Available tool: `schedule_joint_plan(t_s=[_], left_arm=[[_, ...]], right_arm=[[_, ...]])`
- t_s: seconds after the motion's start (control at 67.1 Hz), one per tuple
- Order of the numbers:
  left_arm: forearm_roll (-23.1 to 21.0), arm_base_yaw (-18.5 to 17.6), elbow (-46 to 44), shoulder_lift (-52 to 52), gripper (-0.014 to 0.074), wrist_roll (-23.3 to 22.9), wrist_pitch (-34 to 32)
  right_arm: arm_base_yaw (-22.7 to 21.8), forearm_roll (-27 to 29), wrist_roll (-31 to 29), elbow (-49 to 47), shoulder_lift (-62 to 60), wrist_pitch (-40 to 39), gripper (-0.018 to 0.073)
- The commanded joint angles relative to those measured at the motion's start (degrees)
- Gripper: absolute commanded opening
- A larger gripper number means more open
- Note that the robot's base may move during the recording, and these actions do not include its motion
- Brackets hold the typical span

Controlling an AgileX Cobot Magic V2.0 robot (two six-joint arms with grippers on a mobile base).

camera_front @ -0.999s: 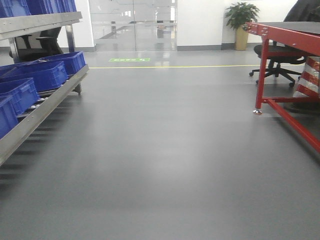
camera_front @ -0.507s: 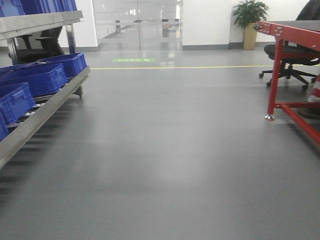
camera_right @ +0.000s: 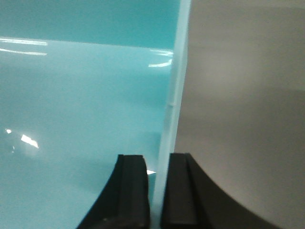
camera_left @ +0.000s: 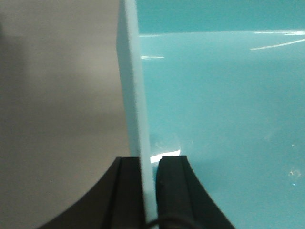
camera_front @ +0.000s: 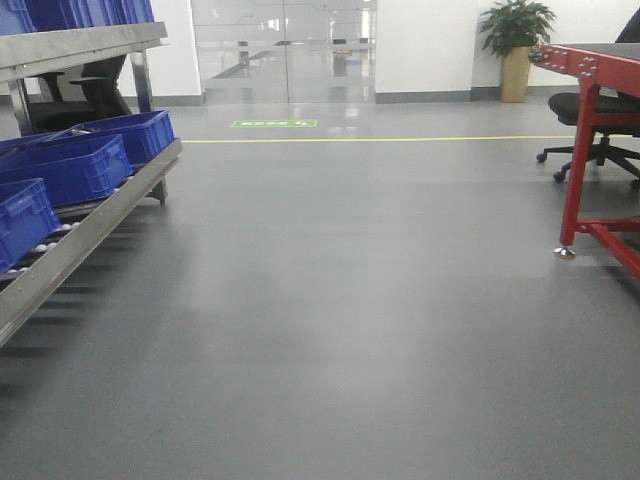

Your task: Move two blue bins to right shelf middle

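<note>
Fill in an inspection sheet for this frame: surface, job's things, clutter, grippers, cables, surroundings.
Surface: bare, glossy grey floor with a yellow line across it.
Job's things: bin, pale blue in the wrist views, gripped at two side walls; rack bins sit on the steel rack.
Clutter: nothing seen.
Grippers: left gripper and right gripper are each shut on a thin bin wall, one finger on either side.
Cables: thin dark loop at the base of the left fingers, perhaps a wire.
Surroundings: red table, chair, plant, glass doors.
</note>
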Motion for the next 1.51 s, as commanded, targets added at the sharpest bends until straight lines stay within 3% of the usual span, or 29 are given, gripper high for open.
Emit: schedule_joint_plan(t_s=[0.0, 1.491], left_arm=[[-1.3, -0.3, -0.7, -0.9, -0.0111, 0.7, -2.8], [-1.3, -0.3, -0.7, -0.9, -0.0111, 0.7, -2.8]], right_arm=[[-0.1, 0.4, -1.0, -0.7, -0.7, -2.6, -0.0153], [-0.1, 0.4, -1.0, -0.7, -0.7, -2.6, -0.0153]])
